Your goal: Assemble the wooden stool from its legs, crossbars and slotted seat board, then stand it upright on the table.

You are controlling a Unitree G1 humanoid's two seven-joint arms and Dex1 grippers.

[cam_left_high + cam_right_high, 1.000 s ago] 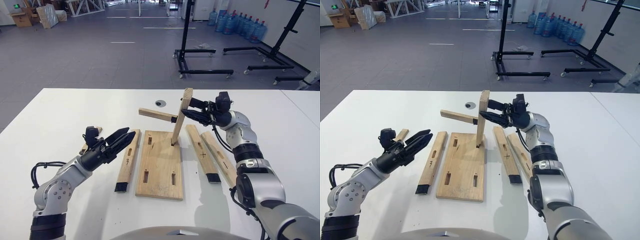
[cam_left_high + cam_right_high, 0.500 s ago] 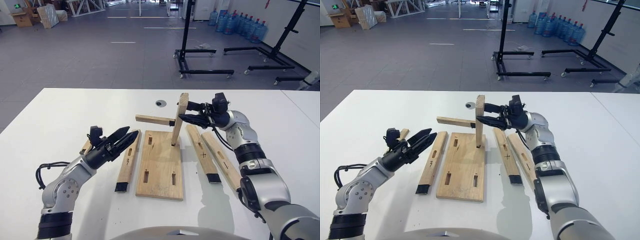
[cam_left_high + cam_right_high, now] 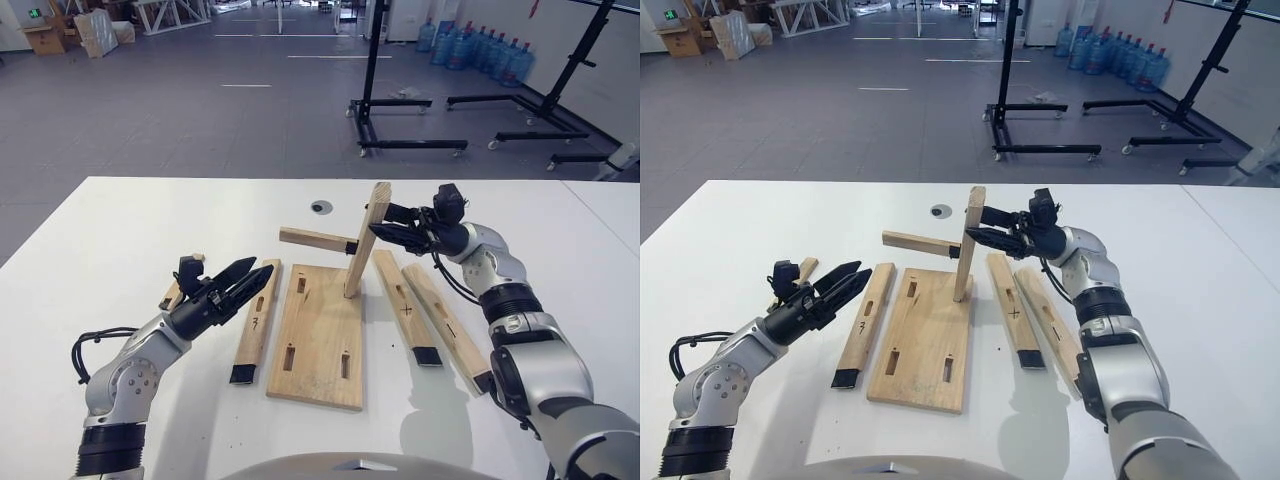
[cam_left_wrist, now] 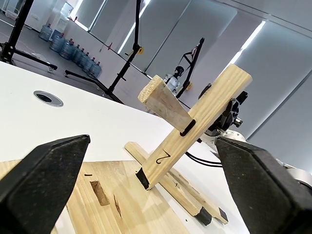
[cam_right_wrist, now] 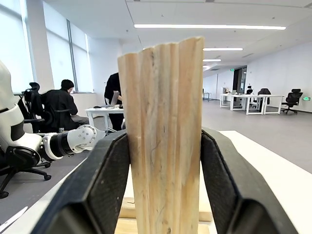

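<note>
The slotted seat board (image 3: 318,340) lies flat mid-table. A wooden leg (image 3: 366,240) stands tilted in the board's far right slot, with a crossbar (image 3: 315,239) sticking out of it to the left. My right gripper (image 3: 380,228) is shut on the upper part of this leg (image 5: 163,136), one finger (image 5: 108,183) pressing each side. My left gripper (image 3: 256,272) hovers open over the far end of a loose leg (image 3: 256,322) left of the board. Its fingers (image 4: 44,181) frame the tilted leg (image 4: 195,127) and crossbar (image 4: 164,103).
Two more loose legs (image 3: 402,302) (image 3: 447,325) lie side by side right of the board. A short wooden piece (image 3: 171,295) rests by my left arm. A round hole (image 3: 321,207) sits in the white table (image 3: 120,230) behind the parts.
The held leg rocked left, then back to the right, and the seat board turned slightly with it. My left gripper moved a little closer to the board.
</note>
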